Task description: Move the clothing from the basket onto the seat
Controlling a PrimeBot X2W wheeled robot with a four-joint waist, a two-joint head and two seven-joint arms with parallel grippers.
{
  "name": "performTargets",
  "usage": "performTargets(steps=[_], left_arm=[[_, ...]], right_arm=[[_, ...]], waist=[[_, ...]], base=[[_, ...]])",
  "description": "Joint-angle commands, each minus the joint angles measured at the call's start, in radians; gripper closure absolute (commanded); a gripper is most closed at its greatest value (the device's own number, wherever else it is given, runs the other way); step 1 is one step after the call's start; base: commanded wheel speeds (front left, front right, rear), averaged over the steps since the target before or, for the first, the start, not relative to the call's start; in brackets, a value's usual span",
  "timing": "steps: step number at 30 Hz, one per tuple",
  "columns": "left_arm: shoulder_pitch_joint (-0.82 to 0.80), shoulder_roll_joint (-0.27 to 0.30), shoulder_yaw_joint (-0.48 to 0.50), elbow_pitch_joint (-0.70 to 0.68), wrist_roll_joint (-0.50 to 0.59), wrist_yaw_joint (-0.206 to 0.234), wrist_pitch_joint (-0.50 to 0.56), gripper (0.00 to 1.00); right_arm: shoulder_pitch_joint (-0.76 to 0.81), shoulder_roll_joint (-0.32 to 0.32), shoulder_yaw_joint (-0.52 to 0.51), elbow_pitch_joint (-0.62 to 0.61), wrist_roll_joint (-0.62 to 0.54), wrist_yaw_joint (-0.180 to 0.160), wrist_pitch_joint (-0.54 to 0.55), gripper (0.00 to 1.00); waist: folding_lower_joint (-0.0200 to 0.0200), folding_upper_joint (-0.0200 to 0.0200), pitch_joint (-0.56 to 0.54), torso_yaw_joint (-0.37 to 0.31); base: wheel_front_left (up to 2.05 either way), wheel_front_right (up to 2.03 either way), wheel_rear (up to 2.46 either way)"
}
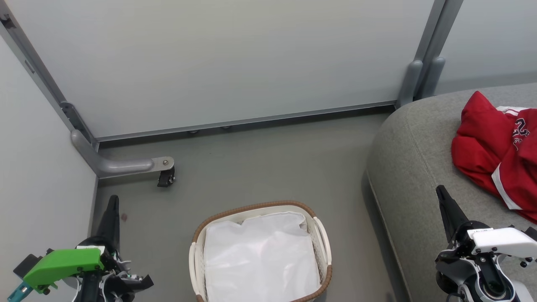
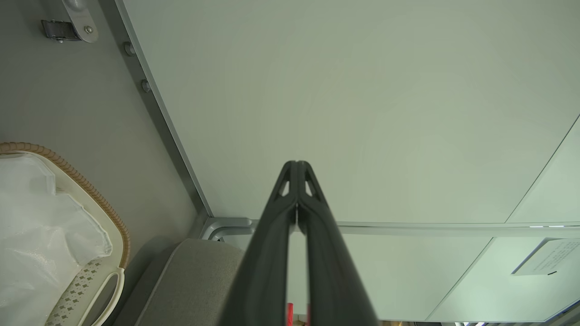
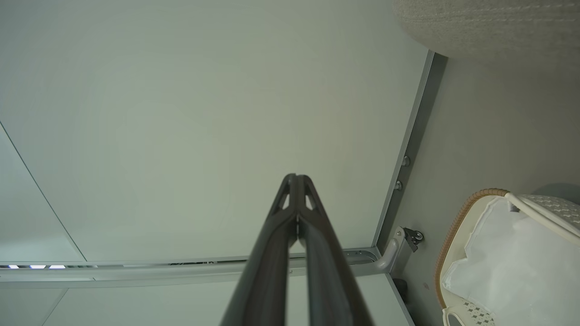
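Though already on seat (image 1: 415, 176), right of basket (image 1: 251, 206): clothing (image 1: 486, 155) soft, light, limp; pinch raised fold; left claw (image 2: 297, 164), right claw (image 3: 297, 176) together, empty.

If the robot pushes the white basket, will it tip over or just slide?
Probably slide: the basket sits low and wide on the smooth floor. It likely feels light, since the thin white liner is all I see in it. A shove near its top might tilt it.
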Motion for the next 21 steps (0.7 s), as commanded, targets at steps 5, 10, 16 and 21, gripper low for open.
performTargets(steps=[5,10,16,21], left_arm=[[-0.010,0.007,0.002,-0.001,-0.003,-0.004,0.004,1.00],[-0.010,0.007,0.002,0.000,-0.003,-0.004,0.004,1.00],[-0.010,0.007,0.002,-0.001,-0.003,-0.004,0.003,1.00],[-0.010,0.007,0.002,0.000,-0.003,-0.004,0.003,1.00]], right_arm=[[0.011,-0.006,-0.002,-0.002,0.003,0.000,0.003,1.00],[0.011,-0.006,-0.002,-0.002,0.003,0.000,0.003,1.00],[0.011,-0.006,-0.002,-0.002,0.003,0.000,0.003,1.00],[0.011,-0.006,-0.002,-0.002,0.003,0.000,0.003,1.00]], waist=[[0.0000,0.0000,0.000,0.000],[0.0000,0.0000,0.000,0.000],[0.0000,0.0000,0.000,0.000],[0.0000,0.0000,0.000,0.000]], base=[[0.00,0.00,0.00],[0.00,0.00,0.00],[0.00,0.00,0.00],[0.00,0.00,0.00]])
